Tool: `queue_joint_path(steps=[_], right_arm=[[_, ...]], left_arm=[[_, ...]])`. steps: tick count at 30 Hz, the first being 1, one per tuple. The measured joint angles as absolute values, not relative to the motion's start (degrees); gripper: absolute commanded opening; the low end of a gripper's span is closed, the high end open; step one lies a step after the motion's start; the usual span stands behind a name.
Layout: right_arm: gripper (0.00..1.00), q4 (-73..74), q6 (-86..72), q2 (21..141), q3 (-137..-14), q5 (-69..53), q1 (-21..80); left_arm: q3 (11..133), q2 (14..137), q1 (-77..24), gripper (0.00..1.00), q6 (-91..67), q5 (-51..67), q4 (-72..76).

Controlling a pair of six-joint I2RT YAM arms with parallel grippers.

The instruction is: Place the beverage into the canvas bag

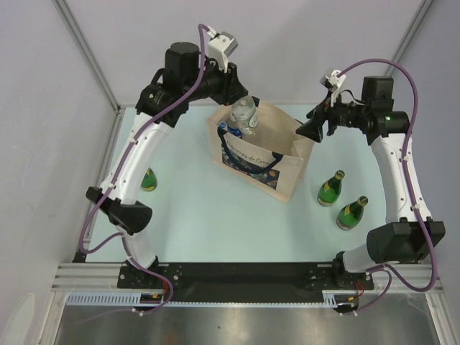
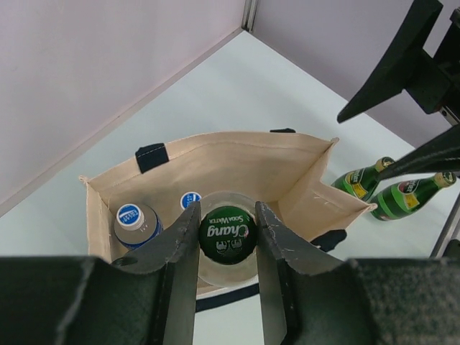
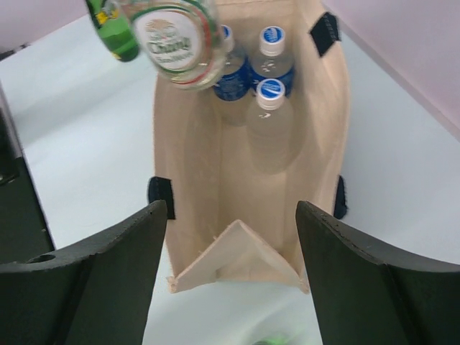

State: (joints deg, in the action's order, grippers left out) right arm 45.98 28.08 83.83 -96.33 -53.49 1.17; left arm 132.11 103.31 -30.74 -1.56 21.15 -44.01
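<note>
Beverage (image 2: 226, 231): a clear glass bottle with a green Chang cap. I have my left pincer (image 2: 226, 214) closed on its capped top, holding it over the mouth of the canvas bag (image 1: 287, 172), at the 10 o'clock end in the top view. My right pincer (image 3: 230, 212) is spread wide and holds nothing, at the bag's 3 o'clock end. Blue-capped water bottles (image 3: 272, 43) stand inside. Two green bottles (image 1: 331, 188) stand on the table (image 1: 201, 215) at the bag's 4 o'clock.

Clear bottle (image 2: 226, 231) upright over open canvas bag (image 2: 237, 165), perhaps partly inside.
</note>
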Motion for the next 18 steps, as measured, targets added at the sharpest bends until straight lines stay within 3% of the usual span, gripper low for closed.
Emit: queue_joint_path(steps=[7, 12, 18], right_arm=[[0.77, 50.8, 33.7, 84.8, -95.8, -56.9, 8.3], [0.73, 52.9, 36.7, 86.3, -95.5, -53.1, 17.1], [0.67, 52.5, 37.2, 88.4, -94.0, -45.8, 20.1]], left_arm=[[131.9, 104.5, -31.4, 0.00, -1.4, 18.6, -43.8], [130.2, 104.5, -31.4, 0.00, -1.0, 16.6, -42.6], [128.1, 104.5, -31.4, 0.00, -0.9, 15.4, -42.3]])
